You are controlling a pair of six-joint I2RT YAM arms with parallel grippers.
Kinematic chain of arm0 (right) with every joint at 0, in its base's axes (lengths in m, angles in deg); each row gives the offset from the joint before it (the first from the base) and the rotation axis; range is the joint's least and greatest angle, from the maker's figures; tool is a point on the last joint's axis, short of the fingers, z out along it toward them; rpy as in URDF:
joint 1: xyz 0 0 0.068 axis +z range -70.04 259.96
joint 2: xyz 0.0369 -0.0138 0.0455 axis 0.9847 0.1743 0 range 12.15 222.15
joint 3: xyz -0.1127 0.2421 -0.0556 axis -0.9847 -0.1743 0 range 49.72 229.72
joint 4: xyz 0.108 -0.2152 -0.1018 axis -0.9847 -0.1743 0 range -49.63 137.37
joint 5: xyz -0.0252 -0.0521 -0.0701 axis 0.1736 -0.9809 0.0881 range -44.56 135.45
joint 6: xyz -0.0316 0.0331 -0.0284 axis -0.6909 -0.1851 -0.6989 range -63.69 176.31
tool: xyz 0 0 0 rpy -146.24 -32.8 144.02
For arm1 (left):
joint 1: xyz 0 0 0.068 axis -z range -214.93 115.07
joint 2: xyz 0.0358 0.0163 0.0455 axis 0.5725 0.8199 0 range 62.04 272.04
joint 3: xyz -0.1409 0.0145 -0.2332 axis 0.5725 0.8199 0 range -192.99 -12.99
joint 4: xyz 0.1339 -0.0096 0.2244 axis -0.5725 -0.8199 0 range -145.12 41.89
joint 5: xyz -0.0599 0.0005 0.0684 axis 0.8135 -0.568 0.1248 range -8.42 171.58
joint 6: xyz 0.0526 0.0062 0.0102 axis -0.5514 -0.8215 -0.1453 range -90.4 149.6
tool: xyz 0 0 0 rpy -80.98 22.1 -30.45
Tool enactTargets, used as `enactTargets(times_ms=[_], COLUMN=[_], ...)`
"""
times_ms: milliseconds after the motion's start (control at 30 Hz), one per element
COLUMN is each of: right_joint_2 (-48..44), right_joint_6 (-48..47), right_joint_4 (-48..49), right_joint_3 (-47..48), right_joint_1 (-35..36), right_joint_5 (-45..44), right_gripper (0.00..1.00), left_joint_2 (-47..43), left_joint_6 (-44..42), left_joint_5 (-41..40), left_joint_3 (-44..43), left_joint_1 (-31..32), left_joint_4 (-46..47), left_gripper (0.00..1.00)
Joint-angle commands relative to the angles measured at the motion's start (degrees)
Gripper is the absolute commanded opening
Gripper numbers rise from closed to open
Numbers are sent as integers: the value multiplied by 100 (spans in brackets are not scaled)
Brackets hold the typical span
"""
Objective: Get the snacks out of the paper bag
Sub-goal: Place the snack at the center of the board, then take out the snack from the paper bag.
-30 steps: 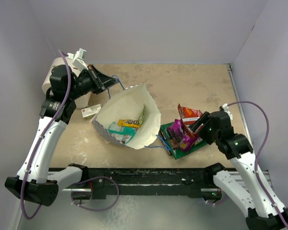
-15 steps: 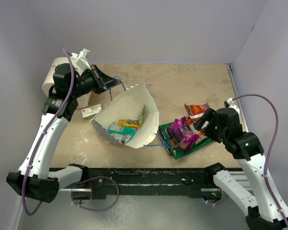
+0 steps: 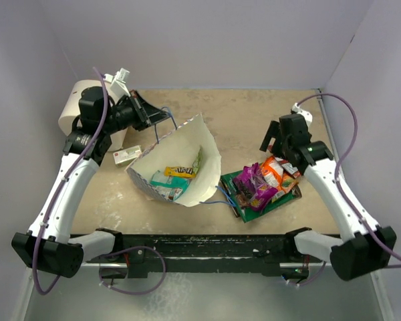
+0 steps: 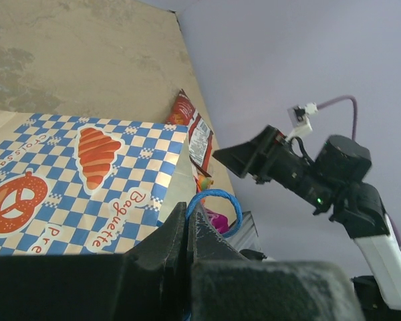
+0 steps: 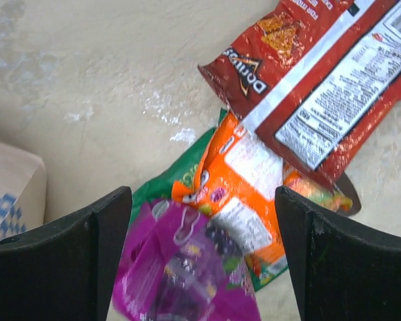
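- Left gripper (image 4: pixel 187 212), clamped on the blue cord handle (image 4: pixel 217 195): cord slip drops the paper bag (image 3: pixel 187 144) over its snacks (image 3: pixel 179 172).
- Right gripper (image 3: pixel 271 140), wide open, empty: may snag the bag rim.

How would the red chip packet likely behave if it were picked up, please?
The red chip packet looks creased and fairly flat, so it is probably floppy and light. Its glossy film may slip in a grip. It overlaps the orange packet, so lifting it could nudge that one.

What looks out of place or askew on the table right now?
The paper bag lies tipped on its side, mouth lifted by the left gripper pinching its cord handle. The snacks beside it overlap in a messy heap.
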Motion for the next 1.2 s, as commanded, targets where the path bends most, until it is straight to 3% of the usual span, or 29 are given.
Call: enactTargets(times_ms=[0, 167, 367, 500, 600, 733, 867, 967, 1167], right_joint_2=[540, 676, 191, -621, -1118, -1288, -1171, -898, 258], right_joint_6=[-869, -2079, -2864, -3311, -4479, -5509, -5823, -5832, -5736], right_joint_4=[899, 1732, 2678, 3410, 3398, 2904, 3089, 3675, 4604], right_joint_3=[554, 845, 371, -154, -489, -937, -1291, -1559, -1688], right_joint_1=[-306, -190, 1254, 1506, 1739, 2253, 2918, 3249, 3956], right_joint_5=[712, 2779, 3537, 4379, 5365, 5811, 5418, 5078, 3919], right_gripper=[89, 90, 88, 86, 79, 66, 43, 31, 24], left_joint_2=[0, -153, -691, -1039, -1105, -971, -631, -411, -135], left_joint_6=[-120, -85, 306, 320, 752, 998, 1072, 936, 912], left_joint_5=[452, 1050, 1589, 1558, 1487, 1238, 888, 560, 135], left_joint_3=[-262, -37, 374, 708, 1031, 1097, 795, 535, 388], left_joint_1=[26, 36, 62, 77, 167, 391, 766, 1133, 1842], left_joint_4=[358, 724, 1414, 1338, 1821, 2224, 2424, 2325, 2330], left_gripper=[0, 0, 0, 0, 0, 0, 0, 0, 0])
